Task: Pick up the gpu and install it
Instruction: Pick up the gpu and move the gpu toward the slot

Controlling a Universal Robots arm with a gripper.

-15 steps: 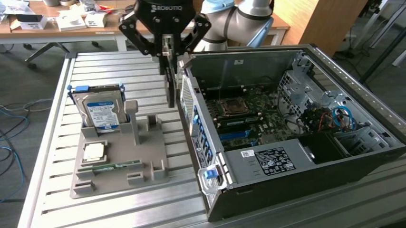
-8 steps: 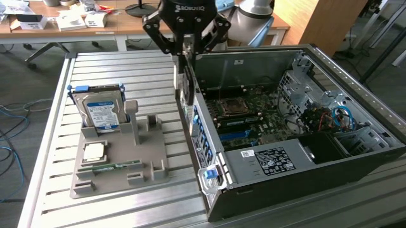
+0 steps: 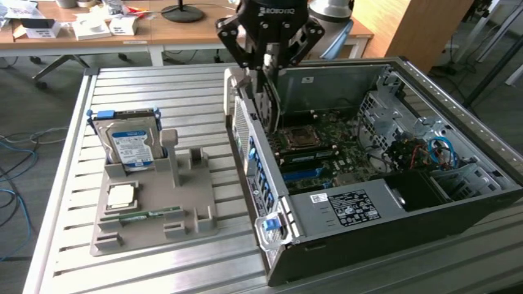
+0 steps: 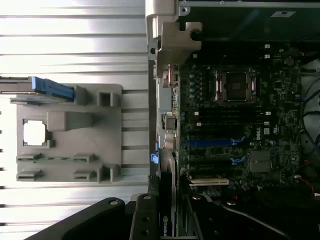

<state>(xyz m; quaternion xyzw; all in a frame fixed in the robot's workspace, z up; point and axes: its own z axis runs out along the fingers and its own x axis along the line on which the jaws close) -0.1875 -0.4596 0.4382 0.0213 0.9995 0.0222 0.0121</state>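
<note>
End effector [image 4: 169, 214] clamps logo-marked gpu [image 4: 165, 227].

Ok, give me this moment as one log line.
gripper: shut on gpu | gpu: held upright over open computer case, not yet seated | hard drive: in holder

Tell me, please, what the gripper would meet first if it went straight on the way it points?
Probably the motherboard beside the case's rear wall, through the card the gripper holds; depth is unclear.
</note>
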